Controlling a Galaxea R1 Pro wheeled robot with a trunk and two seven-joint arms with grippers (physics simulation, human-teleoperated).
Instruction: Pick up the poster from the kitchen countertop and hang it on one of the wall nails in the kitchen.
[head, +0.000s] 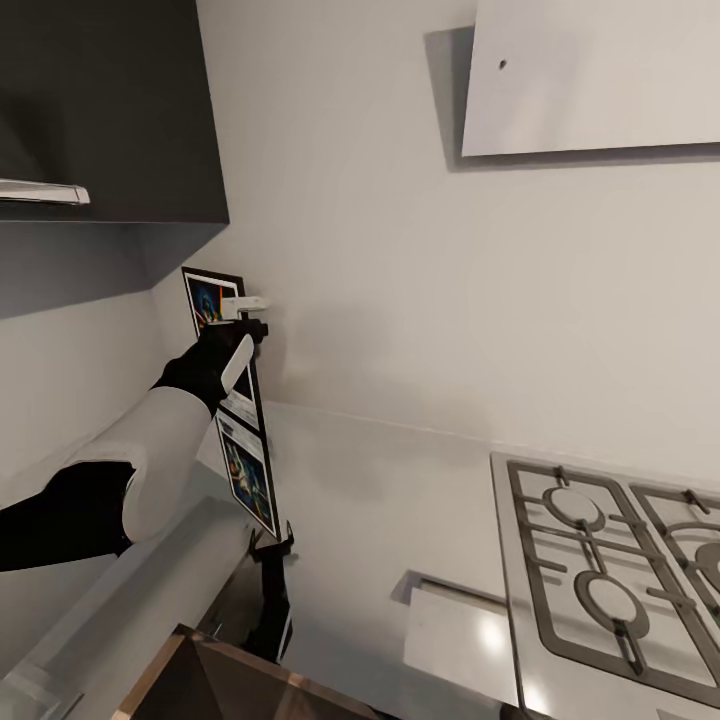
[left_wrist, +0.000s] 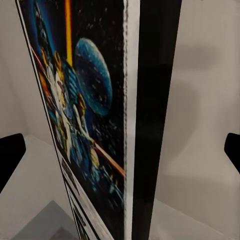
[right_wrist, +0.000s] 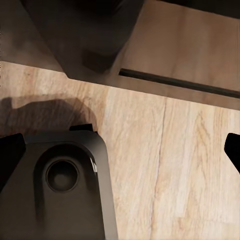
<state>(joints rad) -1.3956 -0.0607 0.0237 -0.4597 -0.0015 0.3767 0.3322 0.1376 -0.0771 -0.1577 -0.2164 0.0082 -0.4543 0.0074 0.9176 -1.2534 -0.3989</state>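
Pick-up step: at the frame's left, the left gripper (head: 246, 315) sits at the upright poster (head: 232, 400) on the countertop (head: 400, 500), fingers apart around its edge. Next it must close firmly, then lift.

No lettering can be read anywhere. The poster (head: 232, 400), standing upright on the countertop (head: 380, 500) against the wall, shows only coloured figures on dark blue in the head view, and the pale strips near its lower edge in the left wrist view (left_wrist: 85, 150) are too blurred to make out any words.
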